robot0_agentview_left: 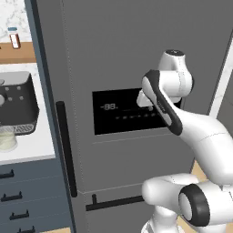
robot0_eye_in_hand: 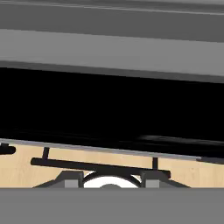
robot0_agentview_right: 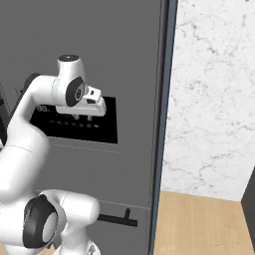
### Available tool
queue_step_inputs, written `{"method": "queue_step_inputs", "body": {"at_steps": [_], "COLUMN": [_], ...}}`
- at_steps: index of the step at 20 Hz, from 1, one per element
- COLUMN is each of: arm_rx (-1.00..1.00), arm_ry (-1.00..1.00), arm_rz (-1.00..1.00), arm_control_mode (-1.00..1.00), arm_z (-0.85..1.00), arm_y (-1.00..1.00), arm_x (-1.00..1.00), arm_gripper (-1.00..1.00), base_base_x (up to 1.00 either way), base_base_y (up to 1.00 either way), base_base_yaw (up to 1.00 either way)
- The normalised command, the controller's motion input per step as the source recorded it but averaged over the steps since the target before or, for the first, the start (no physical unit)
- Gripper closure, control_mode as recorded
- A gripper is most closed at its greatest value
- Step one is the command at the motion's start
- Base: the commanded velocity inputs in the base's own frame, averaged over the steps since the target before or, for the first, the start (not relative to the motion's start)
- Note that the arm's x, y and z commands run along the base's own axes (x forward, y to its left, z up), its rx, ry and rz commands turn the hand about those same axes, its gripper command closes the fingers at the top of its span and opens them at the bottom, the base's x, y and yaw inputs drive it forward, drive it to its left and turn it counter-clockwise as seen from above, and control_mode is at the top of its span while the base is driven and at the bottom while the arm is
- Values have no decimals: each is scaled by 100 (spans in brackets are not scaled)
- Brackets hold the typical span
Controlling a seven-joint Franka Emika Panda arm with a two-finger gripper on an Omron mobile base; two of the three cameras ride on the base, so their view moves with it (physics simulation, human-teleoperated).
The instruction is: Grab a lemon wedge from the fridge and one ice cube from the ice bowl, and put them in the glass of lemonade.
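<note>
The tall dark grey fridge [robot0_agentview_left: 118, 41] stands shut in front of me, so the lemon wedge is hidden. My gripper [robot0_agentview_right: 82, 118] hangs pointing down, close in front of the fridge's black display panel [robot0_agentview_left: 113, 118], open, with nothing between its fingers. In the hand view the panel [robot0_eye_in_hand: 109, 109] spans the middle, with the lower door's black bar handle [robot0_eye_in_hand: 96, 165] below it. The glass of lemonade [robot0_agentview_left: 7, 139] stands on the white counter at the far left. The ice cube and the ice bowl are out of view.
A vertical black bar handle [robot0_agentview_left: 66, 150] runs down the fridge door's left edge. A dark grey appliance [robot0_agentview_left: 16, 102] sits behind the glass, above blue-grey drawers [robot0_agentview_left: 22, 205]. A marble wall [robot0_agentview_right: 209, 99] and wooden floor [robot0_agentview_right: 199, 224] lie right of the fridge.
</note>
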Motion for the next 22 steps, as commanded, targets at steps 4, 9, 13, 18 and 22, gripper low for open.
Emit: {"method": "queue_step_inputs", "body": {"at_steps": [4, 9, 13, 18, 22], "arm_rx": [0, 0, 0, 0, 0], "arm_ry": [0, -1, -10, -4, 0], "arm_rz": [0, -1, -3, 0, 0], "arm_control_mode": [-100, -100, -100, 100, 100], "arm_z": [-3, -9, -35, -8, 0], "arm_y": [0, 0, -4, 0, 0], "arm_x": [-42, -86, -100, -15, 0], "arm_gripper": [-100, -100, -100, -100, -100], "base_base_x": [0, 0, 0, -6, -80], "base_base_y": [0, 0, 0, 0, 4], "base_base_yaw": [0, 0, 0, 0, 0]}}
